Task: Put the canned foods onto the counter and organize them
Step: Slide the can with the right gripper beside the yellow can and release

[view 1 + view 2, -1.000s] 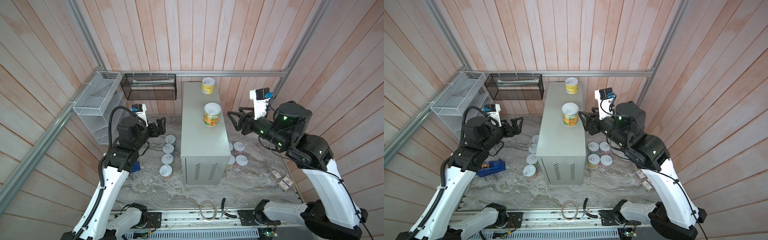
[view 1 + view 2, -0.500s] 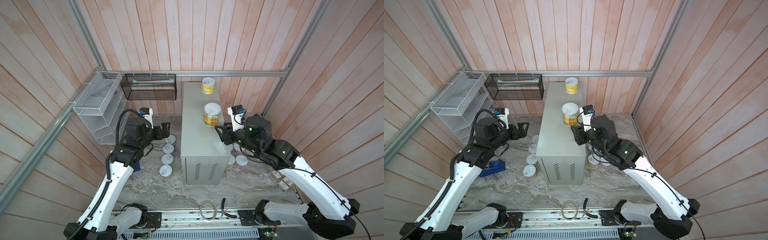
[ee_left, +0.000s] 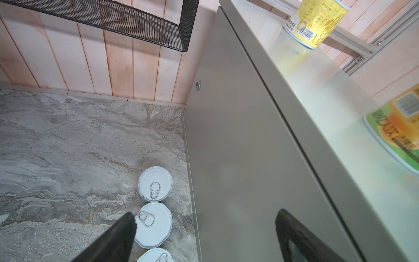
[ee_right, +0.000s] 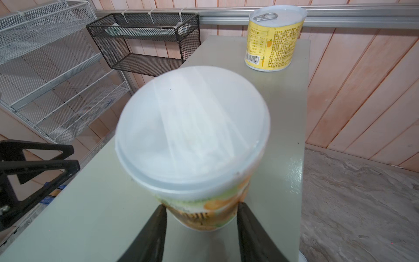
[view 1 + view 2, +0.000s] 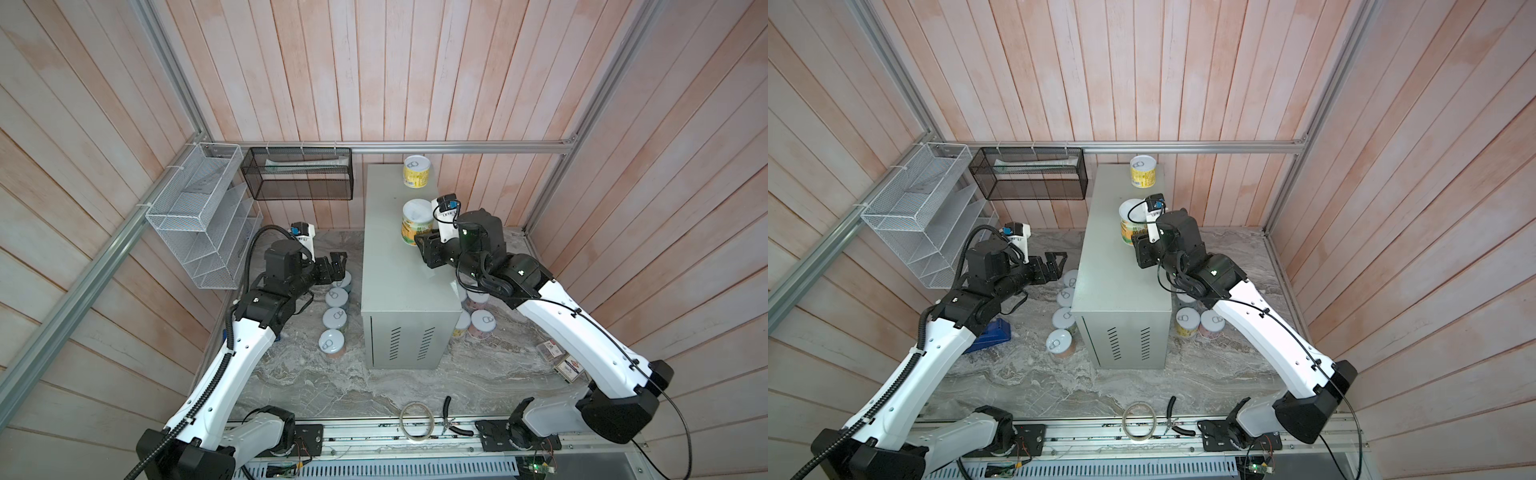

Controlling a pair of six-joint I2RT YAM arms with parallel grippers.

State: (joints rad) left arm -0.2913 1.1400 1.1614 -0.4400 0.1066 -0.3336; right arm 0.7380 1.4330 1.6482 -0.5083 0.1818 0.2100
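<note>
The counter (image 5: 399, 282) stands mid-scene with two cans on top. A yellow can (image 5: 416, 171) (image 4: 274, 38) sits at its back edge. Nearer the front is a can with a white lid and a green-orange label (image 5: 415, 220) (image 4: 192, 127). My right gripper (image 5: 420, 244) (image 4: 201, 206) is part open, with its fingertips against this can low down. My left gripper (image 5: 337, 264) (image 3: 205, 226) hangs open above the far end of a row of several white-lidded cans (image 5: 334, 318) (image 3: 155, 183) on the marble left of the counter. More cans (image 5: 482, 324) stand on the marble to the right of the counter.
A black mesh basket (image 5: 299, 174) and a white wire rack (image 5: 199, 220) hang on the back-left walls. A blue box (image 5: 990, 332) lies under the left arm. A tape ring (image 5: 417, 419) and pliers (image 5: 449, 419) lie at the front edge, and small boxes (image 5: 557, 357) at the right.
My right arm has swung in from the right of the counter, and its fingertips now sit against the white-lidded can. My left gripper has moved down, above the row of cans.
</note>
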